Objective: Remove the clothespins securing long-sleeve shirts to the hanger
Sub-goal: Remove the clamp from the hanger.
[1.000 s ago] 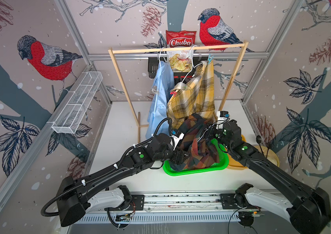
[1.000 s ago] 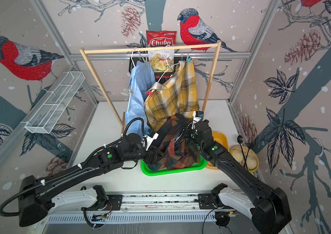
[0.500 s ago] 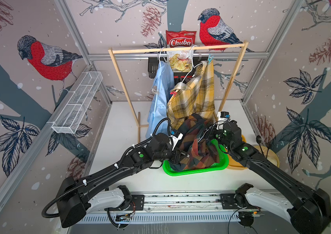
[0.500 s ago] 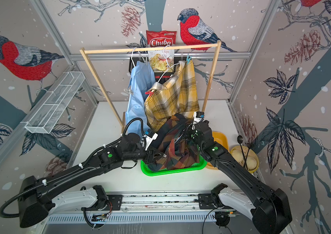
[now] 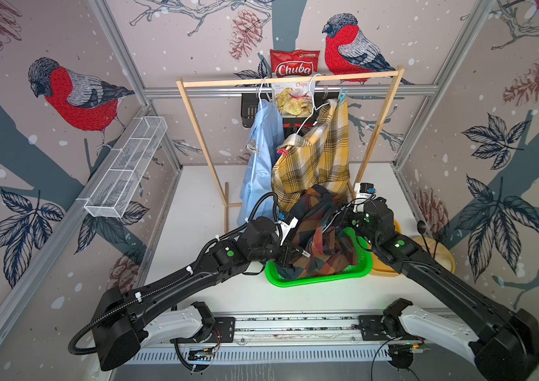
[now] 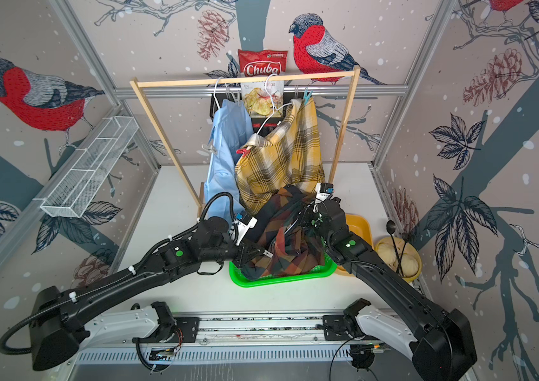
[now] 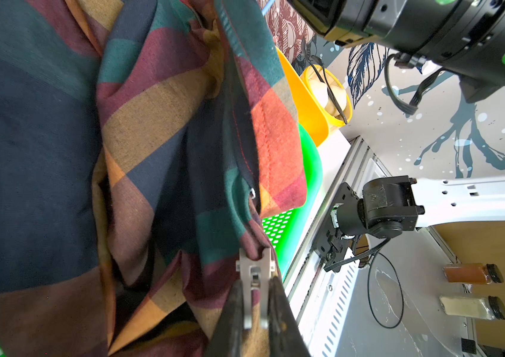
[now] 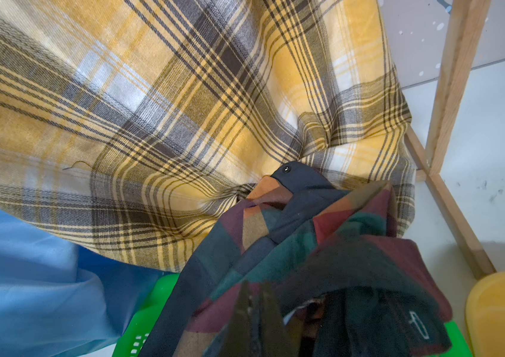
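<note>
Item: grey clothespin (image 7: 256, 272), clipped on the dark green-and-rust plaid shirt (image 5: 317, 237), which is draped into the green basket (image 5: 321, 277) near the desk's front edge.
Change: left gripper (image 7: 256, 287), open a second ago, now clenched on its handles; removal looks imminent.
Right gripper (image 8: 254, 306): clenched, unchanged, among the shirt's folds.

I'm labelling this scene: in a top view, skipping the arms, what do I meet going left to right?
Wire basket → light blue shirt → yellow plaid shirt → yellow tray → round yellow bowl.
</note>
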Motion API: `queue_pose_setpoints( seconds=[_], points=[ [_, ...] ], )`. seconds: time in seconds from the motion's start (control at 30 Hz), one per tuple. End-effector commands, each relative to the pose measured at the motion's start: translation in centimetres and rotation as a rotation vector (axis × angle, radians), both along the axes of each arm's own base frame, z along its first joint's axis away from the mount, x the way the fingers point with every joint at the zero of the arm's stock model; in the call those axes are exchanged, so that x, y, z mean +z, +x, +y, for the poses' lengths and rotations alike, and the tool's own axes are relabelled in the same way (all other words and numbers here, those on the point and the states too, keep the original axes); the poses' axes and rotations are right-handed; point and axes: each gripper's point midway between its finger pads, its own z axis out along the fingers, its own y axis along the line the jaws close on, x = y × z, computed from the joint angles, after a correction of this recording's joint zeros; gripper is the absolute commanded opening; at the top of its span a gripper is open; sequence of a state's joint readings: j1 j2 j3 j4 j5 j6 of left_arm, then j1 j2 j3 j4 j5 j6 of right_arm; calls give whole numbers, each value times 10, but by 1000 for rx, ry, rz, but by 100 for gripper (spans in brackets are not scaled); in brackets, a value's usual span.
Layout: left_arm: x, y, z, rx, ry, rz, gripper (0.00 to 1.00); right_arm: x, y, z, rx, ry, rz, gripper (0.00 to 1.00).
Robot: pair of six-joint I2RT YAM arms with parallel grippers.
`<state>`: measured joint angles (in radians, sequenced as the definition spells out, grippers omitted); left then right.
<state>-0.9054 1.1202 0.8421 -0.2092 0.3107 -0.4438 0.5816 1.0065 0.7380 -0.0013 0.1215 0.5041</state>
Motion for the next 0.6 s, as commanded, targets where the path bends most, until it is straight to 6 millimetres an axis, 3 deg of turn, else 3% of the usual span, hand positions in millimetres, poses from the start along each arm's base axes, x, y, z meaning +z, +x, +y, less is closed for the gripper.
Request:
queue_pose_setpoints(
  seconds=[0.0,0.1,0.2,0.47,0.57],
  points=[
    [6,5,1,23,-5,-25,12,-19,-12,-3,5,-6,78,2],
    [8,7,4,29,11,-37,11,-22,-19,-8,0,-1,82,11],
    [12,9,8,48,14,-56,11,-26,-25,-13,-10,4,95,30],
    [18,17,14,86,31,-109,11,-29,-45,-32,-60,43,123,97],
    [19,19,15,95,34,-117,11,-22,-56,-36,-56,78,122,100]
  ],
)
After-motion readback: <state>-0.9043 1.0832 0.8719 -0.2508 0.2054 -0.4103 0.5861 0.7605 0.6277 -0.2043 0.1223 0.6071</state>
